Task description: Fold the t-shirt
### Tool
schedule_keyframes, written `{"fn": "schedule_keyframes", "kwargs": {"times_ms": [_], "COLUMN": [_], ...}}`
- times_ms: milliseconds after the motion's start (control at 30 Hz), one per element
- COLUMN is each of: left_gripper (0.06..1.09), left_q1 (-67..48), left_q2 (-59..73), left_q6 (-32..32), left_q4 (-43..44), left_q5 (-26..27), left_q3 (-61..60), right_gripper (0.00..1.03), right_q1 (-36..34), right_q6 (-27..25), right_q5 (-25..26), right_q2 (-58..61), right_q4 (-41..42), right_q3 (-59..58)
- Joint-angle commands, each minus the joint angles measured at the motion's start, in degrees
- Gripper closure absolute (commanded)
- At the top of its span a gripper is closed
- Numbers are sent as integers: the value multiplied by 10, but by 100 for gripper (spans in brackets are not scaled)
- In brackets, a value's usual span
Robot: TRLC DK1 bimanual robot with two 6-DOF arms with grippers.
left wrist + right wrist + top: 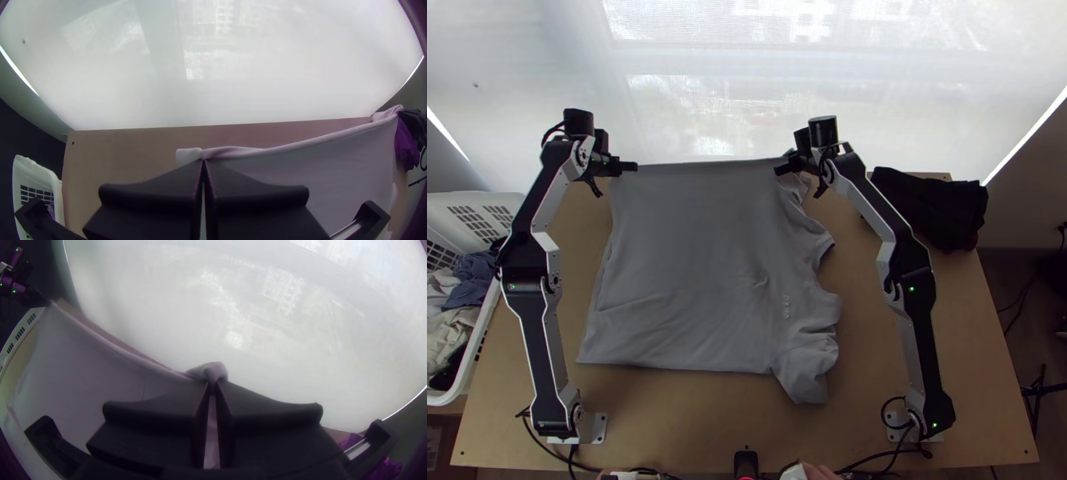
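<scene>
So the grey t-shirt [683, 264] is laid out pretty wide across the middle of the wooden table [683, 416], body over on the left side and the sleeves and neck part rumpled along the right, with some small print on the cloth there. Both arms are up at its far edge, and that edge runs almost dead straight between them. Left gripper [633, 166] has the far left corner area; in the left wrist view its fingers are pinched together with a little pale end of cloth poking out beyond the tips. Right gripper [780, 170] has the other end of that edge, near the rumpled sleeve side, and in the right wrist view its fingers are closed on a bunched tuft of the shirt. I think the far edge is up off the table a bit, but it's hard to judge from that steep top angle. The near part lies on the wood, mostly flat with a few soft creases. Other stuff around: a white basket [503, 198] with blue, cream and dark clothes at the left, and a black cloth pile [939, 210] at the table's far right corner.
</scene>
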Motion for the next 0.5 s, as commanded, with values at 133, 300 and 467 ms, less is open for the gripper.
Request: {"fn": "schedule_keyframes", "kwargs": {"times_ms": [133,300,467], "left_gripper": [105,105,105], "left_q1": [-4,-6,-12], "left_q2": [-42,-118,-207], "left_q6": [-17,-10,-14], "left_q4": [58,158,228], "left_q5": [3,9,10], "left_q3": [-43,-188,-322], "right_gripper": [100,100,100], "right_q1": [-1,6,19], "right_q6": [-17,-45,-63], "right_q5": [26,26,26], "right_q2": [-12,-72,-151], "right_q4": [30,95,161], "right_q3": [-30,-131,-264]}}
